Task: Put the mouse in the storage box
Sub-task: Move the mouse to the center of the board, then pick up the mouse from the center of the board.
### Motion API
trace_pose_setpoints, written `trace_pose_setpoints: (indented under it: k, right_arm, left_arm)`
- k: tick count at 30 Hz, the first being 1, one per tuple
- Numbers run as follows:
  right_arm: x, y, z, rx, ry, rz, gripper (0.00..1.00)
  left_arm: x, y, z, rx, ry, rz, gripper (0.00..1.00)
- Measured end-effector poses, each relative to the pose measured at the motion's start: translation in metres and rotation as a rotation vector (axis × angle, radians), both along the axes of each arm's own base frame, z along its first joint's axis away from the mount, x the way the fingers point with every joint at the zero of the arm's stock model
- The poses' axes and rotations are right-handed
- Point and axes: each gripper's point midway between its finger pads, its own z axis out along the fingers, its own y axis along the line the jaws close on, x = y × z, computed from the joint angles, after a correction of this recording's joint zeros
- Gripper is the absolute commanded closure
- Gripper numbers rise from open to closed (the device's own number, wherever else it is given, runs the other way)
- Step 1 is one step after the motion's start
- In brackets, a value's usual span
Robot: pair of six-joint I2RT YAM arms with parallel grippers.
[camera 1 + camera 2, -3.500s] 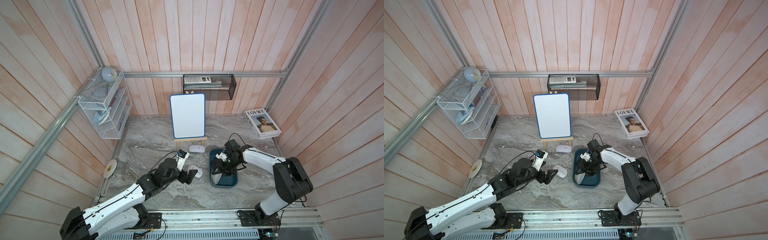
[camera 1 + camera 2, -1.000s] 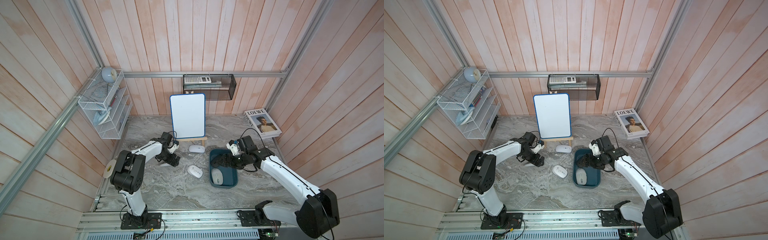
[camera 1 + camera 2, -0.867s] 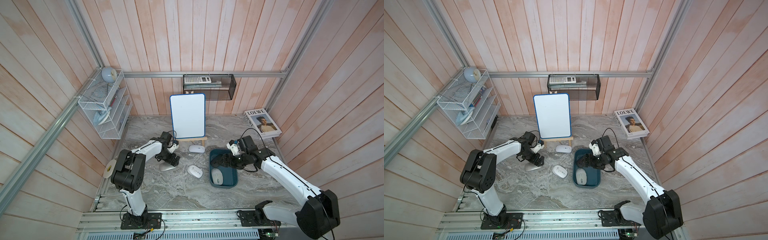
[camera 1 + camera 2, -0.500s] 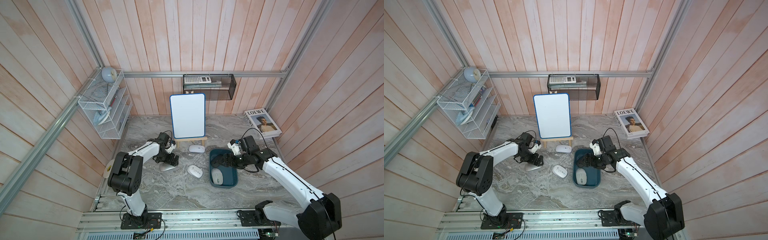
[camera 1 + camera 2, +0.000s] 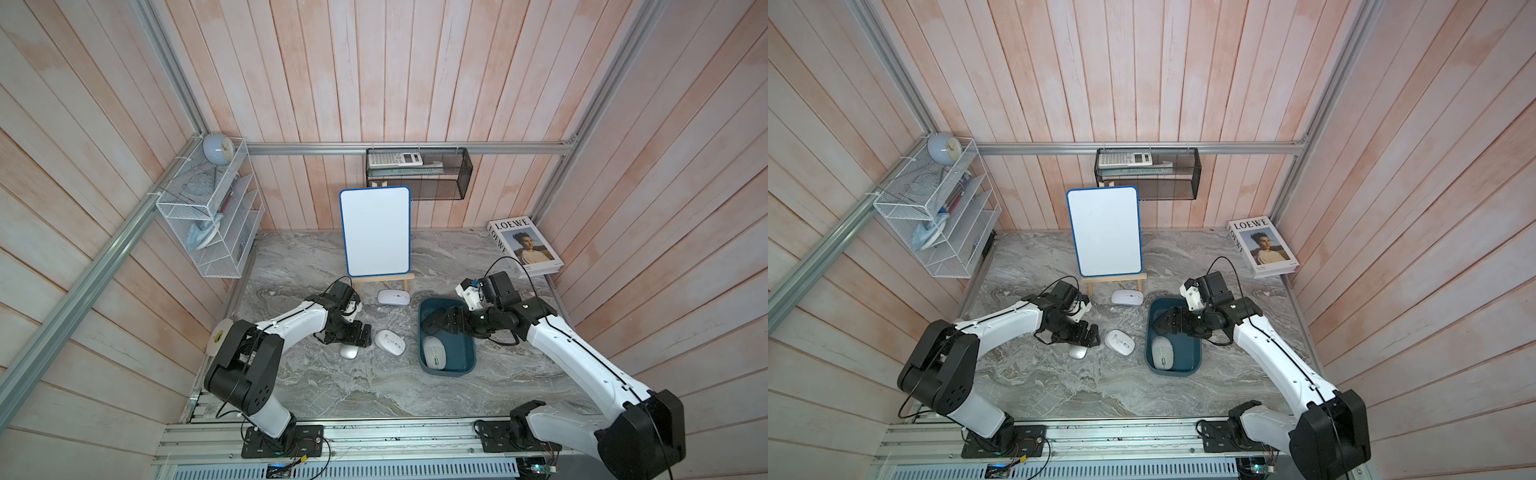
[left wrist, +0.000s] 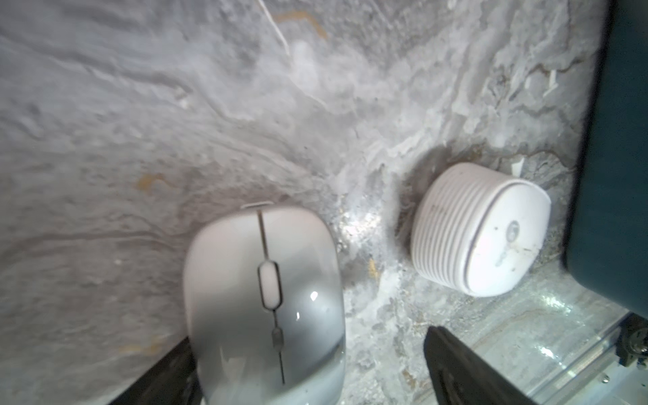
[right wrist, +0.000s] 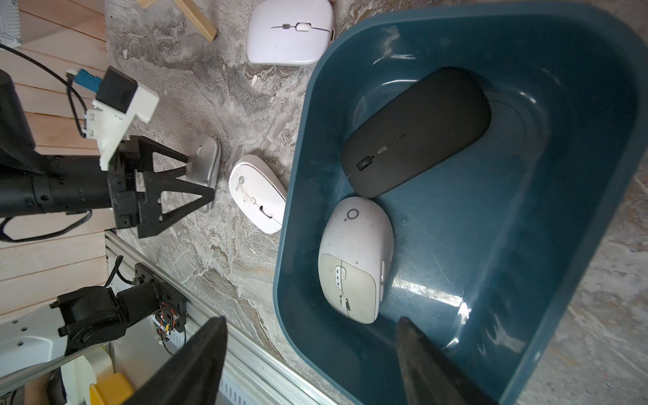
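Your left gripper (image 7: 200, 174) stands wide apart around the silver mouse (image 6: 263, 308), which lies left of the storage box (image 5: 462, 354), beyond a white mouse (image 5: 390, 342) just beside it. Your right gripper (image 7: 310, 324) hangs spread and empty over the box, which contains a black mouse (image 7: 417, 133) and a grey-white mouse (image 7: 354, 259).

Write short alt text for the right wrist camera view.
A teal storage box holds a black mouse and a white-grey mouse, the open right pincer over it. Outside on the marble table lie two white mice and a silver mouse at the open left pincer.
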Motion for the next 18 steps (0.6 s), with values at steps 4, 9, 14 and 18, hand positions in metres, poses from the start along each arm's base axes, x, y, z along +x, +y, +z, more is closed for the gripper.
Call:
trace_pose_setpoints:
  k: [4, 9, 14, 18]
  right_arm:
    - [-0.003, -0.001, 0.002, 0.004, -0.009, 0.000, 0.21]
    - [-0.004, -0.002, 0.003, 0.006, -0.014, -0.001, 0.20]
    - [-0.005, -0.003, 0.006, 0.008, -0.022, -0.003, 0.20]
    - [-0.005, -0.004, 0.008, 0.009, -0.033, -0.006, 0.20]
  left_arm:
    - [-0.006, -0.006, -0.003, 0.064, -0.030, -0.001, 0.00]
    - [-0.007, 0.002, -0.005, 0.167, -0.041, 0.049, 0.00]
    - [-0.006, 0.012, -0.011, 0.270, -0.047, 0.140, 0.00]
    - [-0.020, 0.001, -0.015, 0.316, -0.080, 0.131, 0.00]
